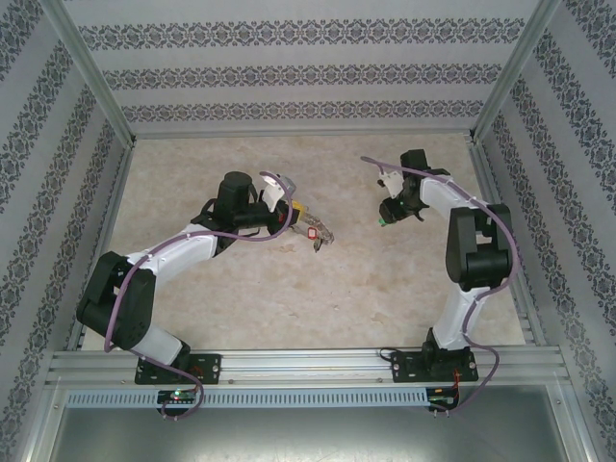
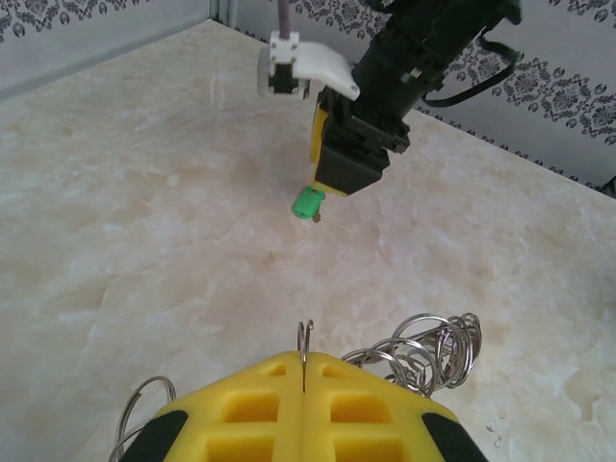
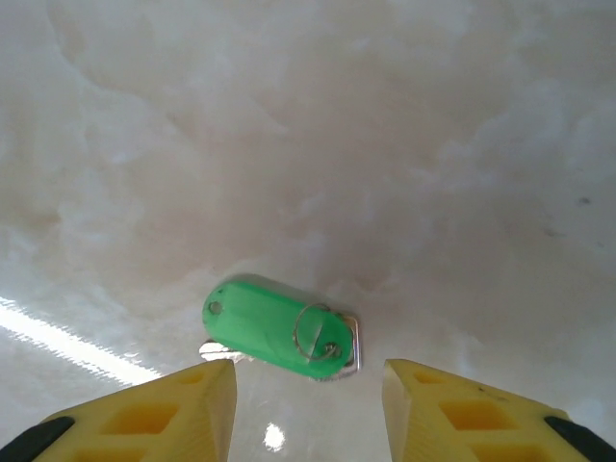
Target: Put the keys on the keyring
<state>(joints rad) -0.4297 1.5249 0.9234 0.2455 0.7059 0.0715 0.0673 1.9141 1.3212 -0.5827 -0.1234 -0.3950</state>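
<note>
Left gripper [image 2: 303, 377] pinches the keyring [image 2: 430, 352]; right gripper [image 3: 308, 377] is open above a green key tag [image 3: 275, 323].
The yellow fingers of the left gripper are pressed together on one thin wire loop, and they hide only part of the keyring. In the top view a red key tag [image 1: 313, 232] shows right at the keyring, too small to tell if it is attached. The right gripper's fingers stand wide apart and hold nothing. The green key tag lies on the table [image 3: 385, 144] just ahead of them, with the metal part under it mostly covered.

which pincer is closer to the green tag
Right. The right pincer hangs open right at the green tag, which lies just ahead of it. The left pincer sits apart across the table, shut on the keyring.
</note>
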